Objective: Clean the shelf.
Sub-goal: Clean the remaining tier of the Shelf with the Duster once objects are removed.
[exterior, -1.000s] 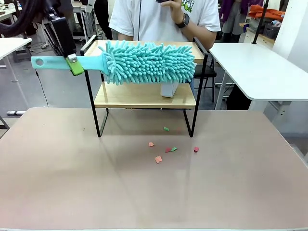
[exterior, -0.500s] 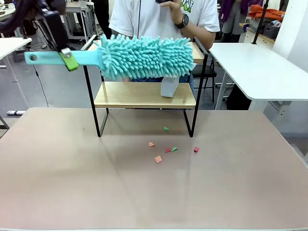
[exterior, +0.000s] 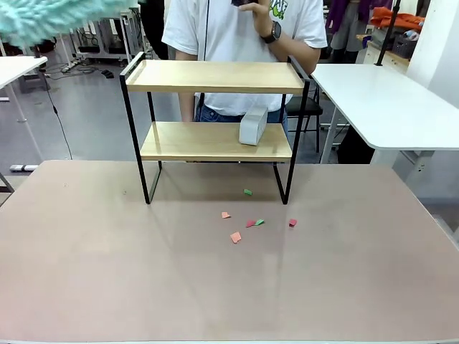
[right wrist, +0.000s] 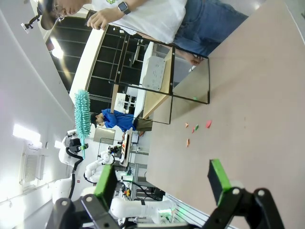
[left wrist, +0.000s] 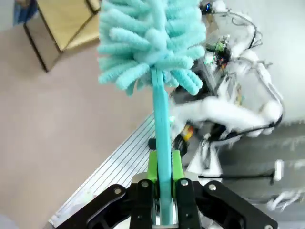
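Shelf (exterior: pixel 215 75), 2-tier, light wood boards, thin blk metal frame, upright at table's (exterior: pixel 107 272) far side

Top board of shelf (exterior: pixel 215 77) left bare, open to approach from above. Lower tier partly taken up by grey box (exterior: pixel 252 126) at 3 o'clock end; rest of board left free. Board ends at 9 and 3 o'clock fenced by raised side rails. Far side, 12 o'clock, closed off by person (exterior: pixel 237 32). Duster (exterior: pixel 43 16) held high at 10 o'clock, well apart from shelf. Table (exterior: pixel 107 279) left open at 9, 6 and 3 o'clock; paper scraps (exterior: pixel 236 237) scattered at 6 o'clock, near shelf.
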### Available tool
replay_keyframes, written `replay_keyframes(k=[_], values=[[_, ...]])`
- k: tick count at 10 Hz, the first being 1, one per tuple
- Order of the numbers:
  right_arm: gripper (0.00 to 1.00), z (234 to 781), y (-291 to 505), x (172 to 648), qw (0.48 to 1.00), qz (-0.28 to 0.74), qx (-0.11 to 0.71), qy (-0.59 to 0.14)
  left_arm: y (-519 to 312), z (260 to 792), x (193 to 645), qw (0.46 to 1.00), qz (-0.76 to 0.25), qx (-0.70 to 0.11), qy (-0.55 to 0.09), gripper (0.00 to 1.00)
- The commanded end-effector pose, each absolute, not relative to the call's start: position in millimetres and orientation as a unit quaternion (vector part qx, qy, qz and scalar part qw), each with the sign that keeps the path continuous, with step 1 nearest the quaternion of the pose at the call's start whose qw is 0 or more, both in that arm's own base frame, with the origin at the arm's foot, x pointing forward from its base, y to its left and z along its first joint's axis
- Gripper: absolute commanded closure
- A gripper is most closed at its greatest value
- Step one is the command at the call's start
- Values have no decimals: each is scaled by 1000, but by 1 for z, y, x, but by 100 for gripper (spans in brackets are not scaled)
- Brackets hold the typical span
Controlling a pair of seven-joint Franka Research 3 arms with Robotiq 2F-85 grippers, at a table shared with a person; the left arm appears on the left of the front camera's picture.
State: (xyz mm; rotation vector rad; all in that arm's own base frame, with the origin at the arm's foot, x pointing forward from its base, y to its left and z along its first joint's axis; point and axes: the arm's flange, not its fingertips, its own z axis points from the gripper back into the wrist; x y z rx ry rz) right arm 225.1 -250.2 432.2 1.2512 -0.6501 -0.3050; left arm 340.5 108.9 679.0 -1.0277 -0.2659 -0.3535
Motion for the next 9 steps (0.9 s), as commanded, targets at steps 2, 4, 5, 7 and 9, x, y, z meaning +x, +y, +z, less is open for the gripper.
replay_keyframes(k=[2, 4, 5, 7, 9], values=[[0, 434, -250, 227, 744, -130, 576, -314, 138, 621, 342, 801, 17, -571, -180, 88], [0, 434, -250, 227, 744, -130, 576, -314, 151, 577, 357, 802, 129, -566, -138, 88], [0, 434, -250, 227, 744, -130, 576, -314, 149, 560, 367, 807, 164, -555, -119, 88], [0, 434, -250, 227, 744, -130, 576, -314, 143, 525, 397, 815, 149, -555, -72, 88], [0, 434, -250, 227, 744, -130, 576, -314, 131, 503, 422, 841, 87, -534, -21, 88]])
